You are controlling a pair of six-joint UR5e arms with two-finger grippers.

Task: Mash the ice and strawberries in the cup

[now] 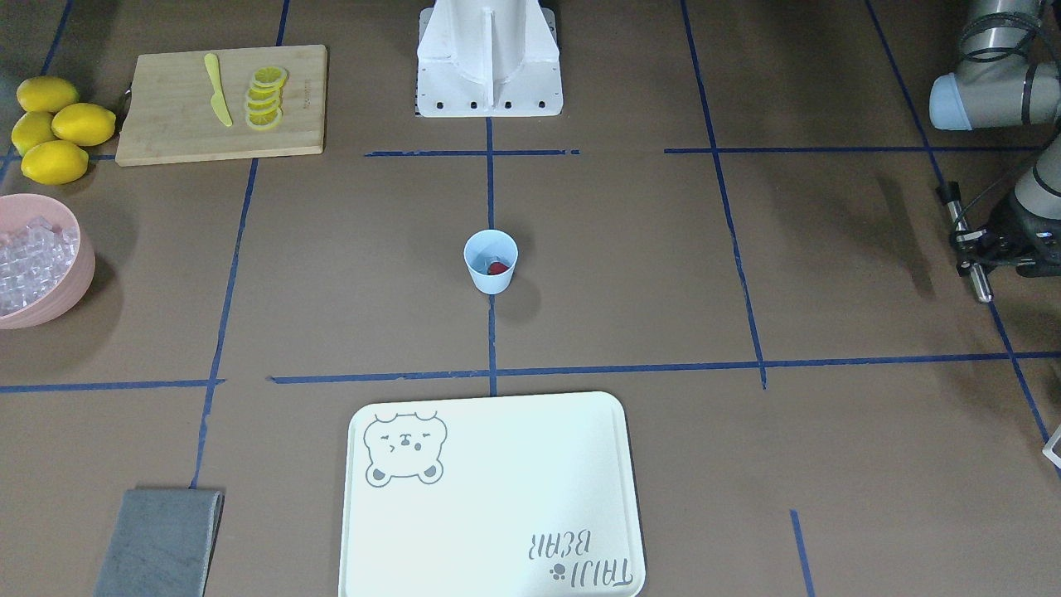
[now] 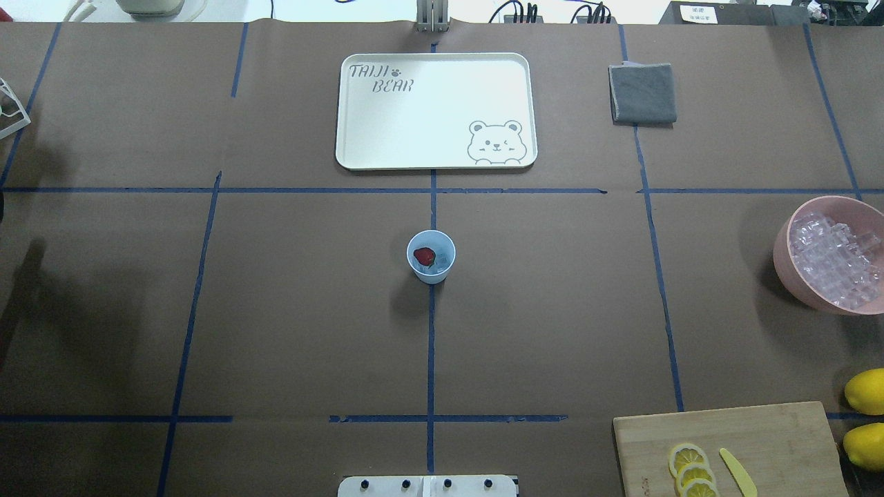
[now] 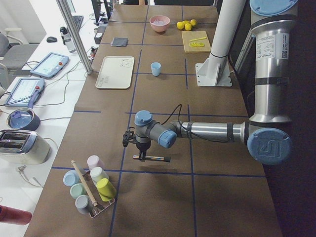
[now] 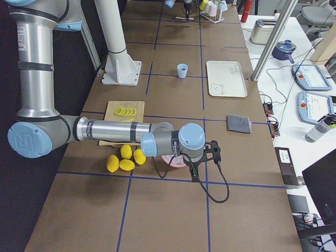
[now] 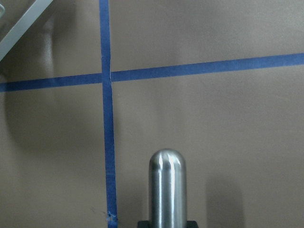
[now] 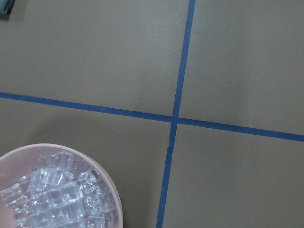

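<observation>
One round-tipped steel rod was clamped tight in the left gripper, well apart from the light blue cup at the table's centre, where the strawberry lay beside some ice. I judged the rod should come upright over the rim and press gently, as the cup could tip. The right gripper, near the pink bowl, was open.

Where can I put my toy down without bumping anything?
The tray is bare. The table is bare on both sides of the cup, out to the bowl. It's crowded near the bowl, board and lemons.
</observation>
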